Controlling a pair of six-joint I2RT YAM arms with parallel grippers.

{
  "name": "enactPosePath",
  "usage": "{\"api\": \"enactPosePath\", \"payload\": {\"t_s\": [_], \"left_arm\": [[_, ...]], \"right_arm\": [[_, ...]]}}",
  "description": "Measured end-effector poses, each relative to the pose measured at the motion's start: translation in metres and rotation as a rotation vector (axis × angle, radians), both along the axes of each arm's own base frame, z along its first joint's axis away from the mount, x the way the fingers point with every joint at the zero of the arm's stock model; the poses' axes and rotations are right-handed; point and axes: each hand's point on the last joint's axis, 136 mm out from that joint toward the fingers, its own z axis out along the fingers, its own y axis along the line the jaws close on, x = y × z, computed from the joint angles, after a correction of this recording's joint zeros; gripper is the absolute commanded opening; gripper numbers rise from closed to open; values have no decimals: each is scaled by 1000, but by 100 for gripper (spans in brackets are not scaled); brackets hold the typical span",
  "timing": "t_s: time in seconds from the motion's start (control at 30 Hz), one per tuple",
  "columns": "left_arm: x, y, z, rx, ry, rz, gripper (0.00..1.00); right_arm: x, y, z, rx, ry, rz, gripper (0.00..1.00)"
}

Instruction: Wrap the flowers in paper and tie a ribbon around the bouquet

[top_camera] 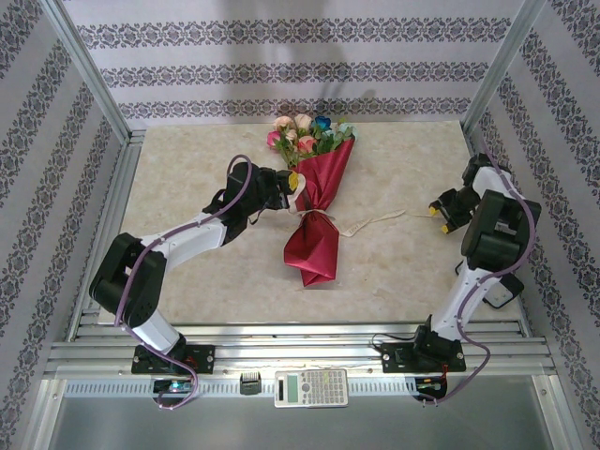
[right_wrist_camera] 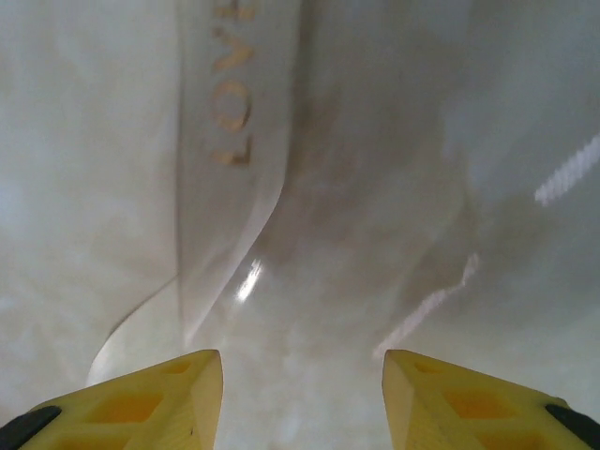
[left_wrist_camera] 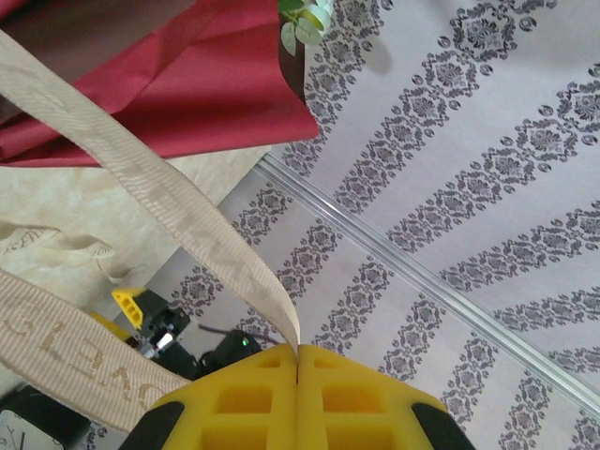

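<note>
Tying step. Red paper-cone bouquet (top_camera: 317, 202) of pastel blooms lies centrally on tabletop (top_camera: 187, 272), cream fabric ribbon (top_camera: 370, 224) around its waist. Left end effector (left_wrist_camera: 298, 354) clenched on ribbon; right end effector (right_wrist_camera: 300, 366) released above loose tail. Next, probably: pinch tail, tighten knot.

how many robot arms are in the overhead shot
2: the left arm reaches in to the bouquet at the middle of the table; the right arm is folded near the table's right edge.
</note>
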Motion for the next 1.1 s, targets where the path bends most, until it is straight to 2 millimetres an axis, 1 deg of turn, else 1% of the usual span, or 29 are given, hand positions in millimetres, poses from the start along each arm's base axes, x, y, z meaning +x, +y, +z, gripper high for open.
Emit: {"api": "enactPosePath", "payload": {"t_s": [0.1, 0.27, 0.5, 0.57, 0.7, 0.8, 0.93, 1.1], "left_arm": [[-1, -1, 1, -4, -1, -10, 0], [-2, -2, 1, -5, -1, -16, 0], [-2, -4, 2, -9, -2, -25, 0], [-1, -6, 9, -17, -13, -34, 0], [2, -11, 28, -39, -47, -48, 0], [1, -14, 34, -47, -56, -64, 0], [-4, -24, 28, -44, -43, -92, 0], [-7, -38, 4, -25, 0, -126, 0]], "right_arm": [[7, -7, -5, -18, 18, 10, 49], [20, -14, -5, -32, 12, 12, 49], [21, -15, -6, -31, 18, 7, 50], [20, -15, -8, -29, 21, 5, 50], [20, -14, -13, -23, 34, -11, 50], [20, -14, -13, -22, 34, -17, 52], [23, -10, -12, -26, 31, -12, 56], [24, -9, -13, -43, 32, -22, 57]]}}
